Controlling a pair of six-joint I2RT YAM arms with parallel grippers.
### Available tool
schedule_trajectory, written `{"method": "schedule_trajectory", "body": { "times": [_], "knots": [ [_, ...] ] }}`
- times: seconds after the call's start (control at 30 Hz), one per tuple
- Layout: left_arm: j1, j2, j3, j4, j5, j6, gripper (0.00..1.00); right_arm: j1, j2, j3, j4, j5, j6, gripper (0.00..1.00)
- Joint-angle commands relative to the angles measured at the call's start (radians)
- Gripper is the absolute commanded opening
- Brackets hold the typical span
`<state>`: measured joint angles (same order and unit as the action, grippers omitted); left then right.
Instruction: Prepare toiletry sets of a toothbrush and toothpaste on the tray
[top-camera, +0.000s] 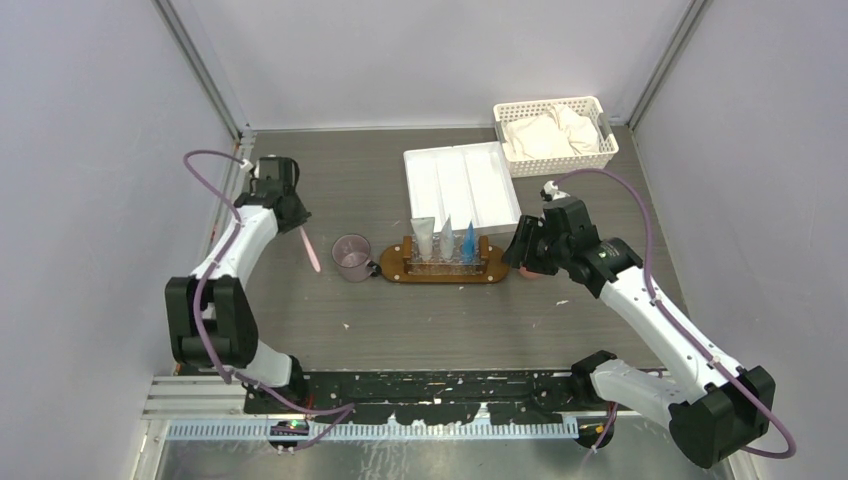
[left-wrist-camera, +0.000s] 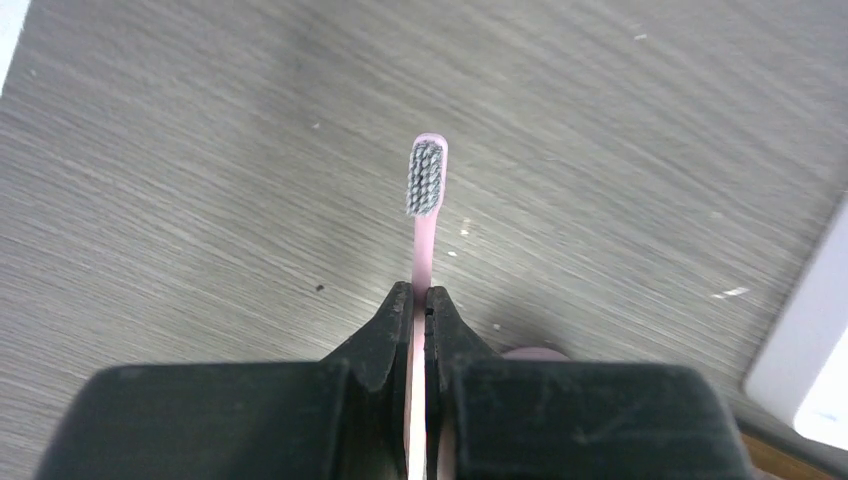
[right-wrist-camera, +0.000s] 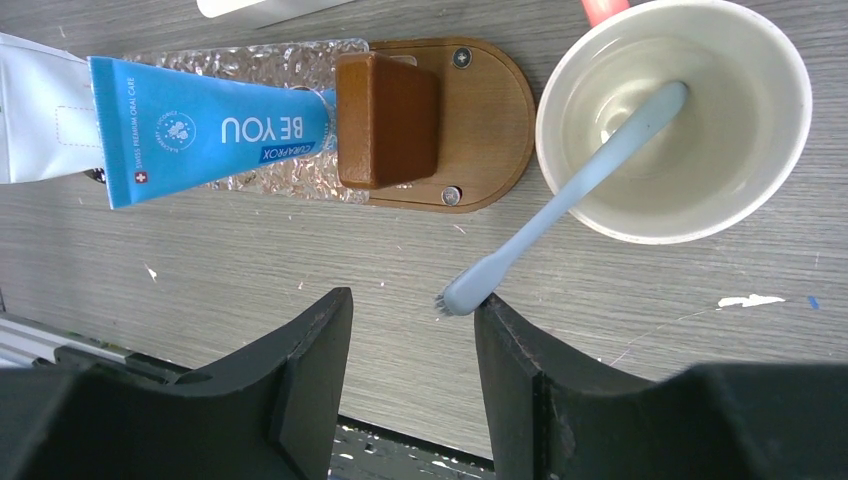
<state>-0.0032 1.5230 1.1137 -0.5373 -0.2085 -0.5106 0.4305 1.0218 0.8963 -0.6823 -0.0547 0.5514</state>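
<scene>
1. The left gripper (left-wrist-camera: 420, 295) is clamped tight on the pink toothbrush (left-wrist-camera: 428, 200) at mid-handle, held above the table left of the purple cup (top-camera: 352, 258). The brush looks light, stiff and slick, so the handle suits a firm pinch.
2. The wooden tray (top-camera: 445, 272) carries three soft tubes (top-camera: 447, 240), standing. The blue tube (right-wrist-camera: 210, 130) would likely dent, so its flat crimped end is the safer hold.
3. The right gripper (right-wrist-camera: 412, 298) is half open and empty, beside a pale blue toothbrush (right-wrist-camera: 570, 200) leaning in a white cup (right-wrist-camera: 546, 120).

Left arm reaches up the left side, elbow bent, left gripper (left-wrist-camera: 420, 296) pinched tight on a pink toothbrush (left-wrist-camera: 425, 235). Right arm stretches forward and inward, right gripper (right-wrist-camera: 412, 312) tilted down, jaws half open.
</scene>
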Motion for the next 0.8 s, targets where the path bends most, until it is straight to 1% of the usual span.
{"method": "schedule_trajectory", "body": {
  "times": [0.0, 0.17, 0.3, 0.4, 0.6, 0.77],
  "knots": [
    [-0.049, -0.120, 0.043, -0.002, -0.045, 0.018, 0.01, 0.004, -0.002, -0.007, 0.040, -0.014, 0.001, 0.53],
    [-0.145, -0.243, 0.019, 0.057, -0.096, 0.032, 0.01, 0.005, -0.003, -0.014, 0.043, -0.014, 0.003, 0.54],
    [-0.244, -0.328, -0.037, 0.180, -0.158, 0.084, 0.01, 0.004, -0.006, -0.017, 0.047, -0.013, 0.009, 0.54],
    [-0.314, -0.361, -0.083, 0.284, -0.188, 0.117, 0.01, 0.004, -0.004, -0.020, 0.051, -0.013, 0.015, 0.53],
    [-0.459, -0.334, -0.163, 0.483, -0.309, 0.222, 0.01, 0.004, -0.001, -0.022, 0.055, -0.010, 0.019, 0.53],
    [-0.530, -0.291, -0.258, 0.711, -0.372, 0.303, 0.01, 0.004, 0.004, -0.022, 0.054, -0.004, 0.017, 0.53]
  ]
}}
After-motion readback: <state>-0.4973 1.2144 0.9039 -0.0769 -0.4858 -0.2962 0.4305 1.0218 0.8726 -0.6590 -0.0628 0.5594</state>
